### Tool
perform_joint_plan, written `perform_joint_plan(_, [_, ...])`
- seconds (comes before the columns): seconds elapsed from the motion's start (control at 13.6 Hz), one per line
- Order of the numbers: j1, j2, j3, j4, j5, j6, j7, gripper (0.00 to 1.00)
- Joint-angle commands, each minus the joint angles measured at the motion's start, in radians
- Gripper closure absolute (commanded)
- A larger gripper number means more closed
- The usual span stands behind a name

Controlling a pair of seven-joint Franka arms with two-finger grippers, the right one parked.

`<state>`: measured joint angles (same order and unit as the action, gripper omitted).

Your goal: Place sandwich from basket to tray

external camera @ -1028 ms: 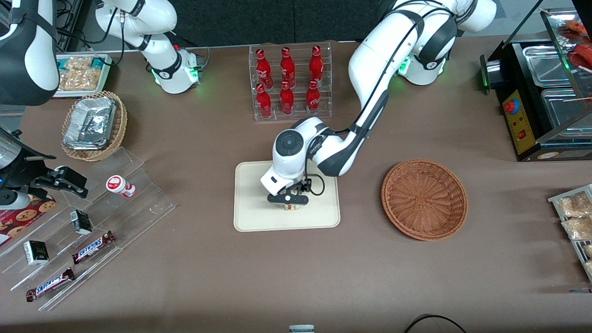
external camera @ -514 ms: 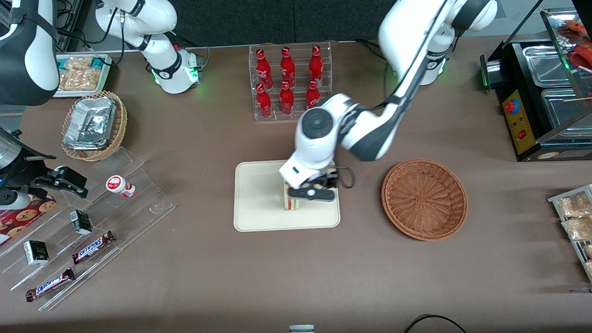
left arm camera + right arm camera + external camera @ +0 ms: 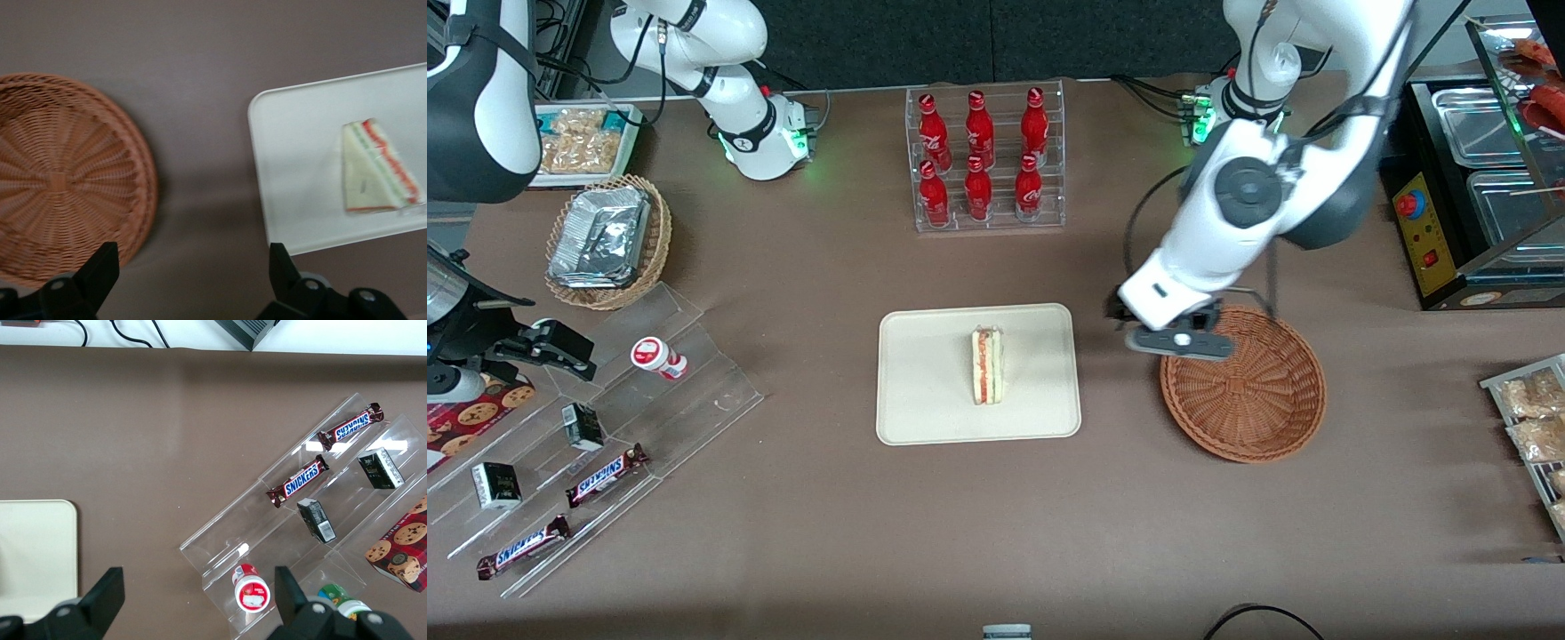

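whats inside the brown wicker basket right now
Nothing shows inside the basket; its woven bottom is bare, though the gripper, fingers open, hangs over the rim nearest the tray and covers that bit. The sandwich lies on the tray.

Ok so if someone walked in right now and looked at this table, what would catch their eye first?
Probably the sandwich, standing alone on its edge in the middle of the cream tray. Next, the white arm's open gripper hanging empty above the rim of the reddish-brown basket, which has nothing in it and sits beside the tray toward the working arm's end. The red bottles in their clear rack, farther from the front camera than the tray, also stand out.
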<state>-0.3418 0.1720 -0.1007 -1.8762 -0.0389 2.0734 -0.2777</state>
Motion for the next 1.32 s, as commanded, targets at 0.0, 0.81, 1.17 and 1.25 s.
perform_joint_plan(0.0, [0.116, -0.065, -0.010, -0.057, -0.042, -0.076, 0.144, 0.00])
perform_joint_plan(0.81, [0.403, -0.212, 0.002, 0.084, -0.036, -0.326, 0.348, 0.00])
perform_joint_plan(1.17, [0.403, -0.207, 0.004, 0.250, -0.027, -0.421, 0.292, 0.00])
perform_joint_plan(1.25, [0.403, -0.212, 0.004, 0.262, -0.022, -0.423, 0.290, 0.00])
